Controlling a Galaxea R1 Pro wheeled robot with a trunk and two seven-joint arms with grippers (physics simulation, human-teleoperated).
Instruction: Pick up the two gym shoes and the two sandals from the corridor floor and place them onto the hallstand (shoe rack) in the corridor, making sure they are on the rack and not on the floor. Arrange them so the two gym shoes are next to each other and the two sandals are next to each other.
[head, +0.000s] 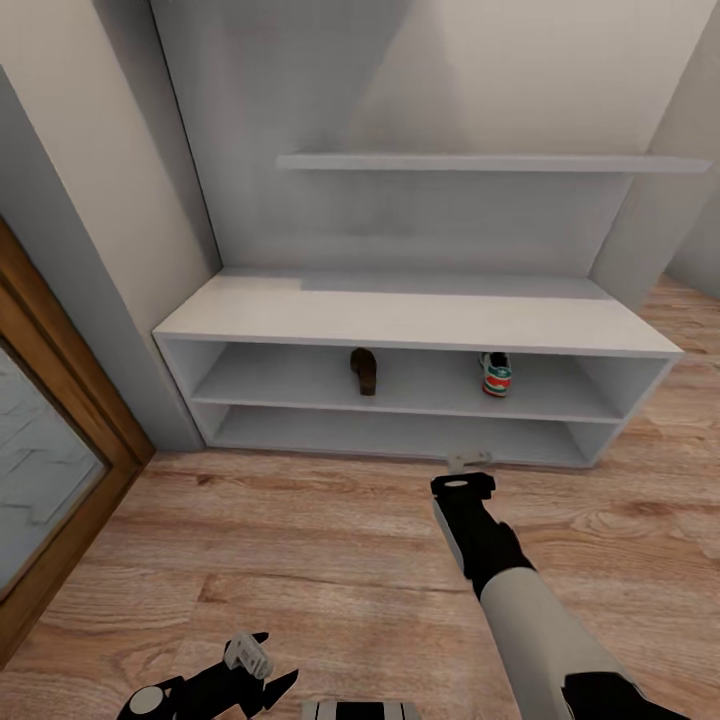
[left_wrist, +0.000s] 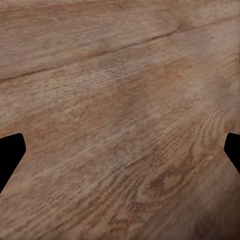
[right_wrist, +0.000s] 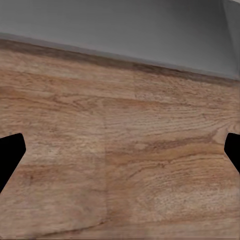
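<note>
One sandal (head: 364, 370) and one gym shoe (head: 495, 374) sit well apart on the hallstand (head: 420, 322) upper shelf, centre frame (room for partners, likely); right gripper (head: 468, 461) spread open, empty, near the rack's base; left gripper (left_wrist: 120, 150) likewise open, over the floor (head: 300, 560).

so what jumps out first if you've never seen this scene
The pale hallstand against the wall, with one brown sandal and one white gym shoe standing apart on its upper open shelf. Then the right gripper, stretched out low over the corridor floor before the rack.
</note>
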